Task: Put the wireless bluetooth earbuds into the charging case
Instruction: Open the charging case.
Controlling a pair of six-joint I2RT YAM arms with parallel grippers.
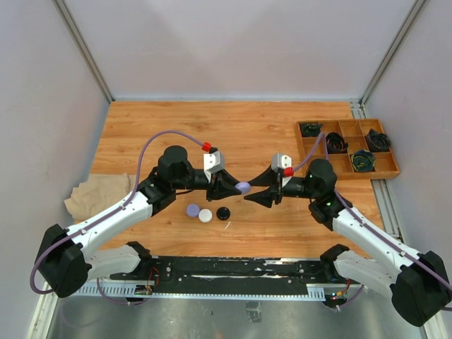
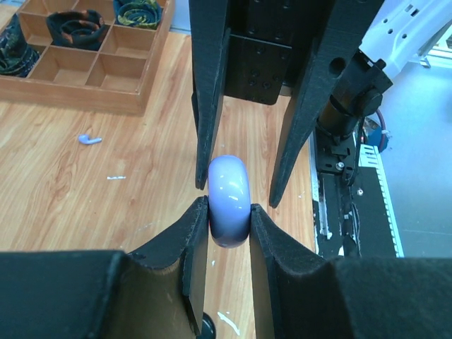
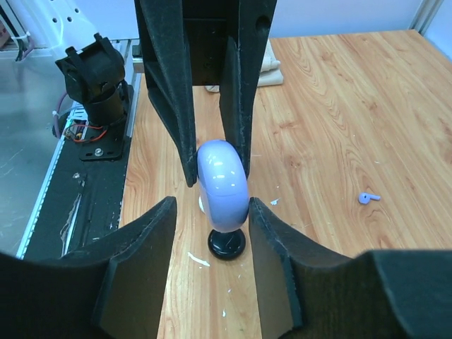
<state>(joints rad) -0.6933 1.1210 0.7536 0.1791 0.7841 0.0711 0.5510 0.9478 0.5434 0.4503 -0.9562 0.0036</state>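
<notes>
Left arm [image 1: 113, 219] reaches in from the near-left corner, forearm angled up toward mid-table, wrist turned so the left gripper [image 1: 237, 187] points right. Its fingers [image 2: 194, 240] pinch a lavender charging case [image 2: 228, 198] by its flat sides. The case is held on edge, clear of the table [image 1: 247, 134].

Right arm [image 1: 360, 229] mirrors it from the near-right corner, elbow low, wrist level, right gripper [image 1: 253, 193] pointing left. The two grippers meet nose to nose over the middle of the table. The right fingers [image 3: 145, 261] are spread, one on each side of the case. There is a clear gap on one side; whether the other finger touches, cannot tell.

Case lid looks closed, but the seam is not clear in any view.

One lavender earbud [image 2: 90, 139] lies loose on the wood, well apart from the case, on the side toward the wooden tray [image 1: 385, 173]. Another lavender earbud lies on the side away from the tray.

On the table below the grippers are three small round pieces in a row: lavender puck [image 1: 193, 210], white puck [image 1: 205, 216], black puck [image 1: 224, 212]. In the right wrist view the black one sits directly under the held case.

Tray at far right, some compartments holding coiled cables [image 1: 336, 143]. Beige cloth [image 1: 92, 196] at the left table edge.
</notes>
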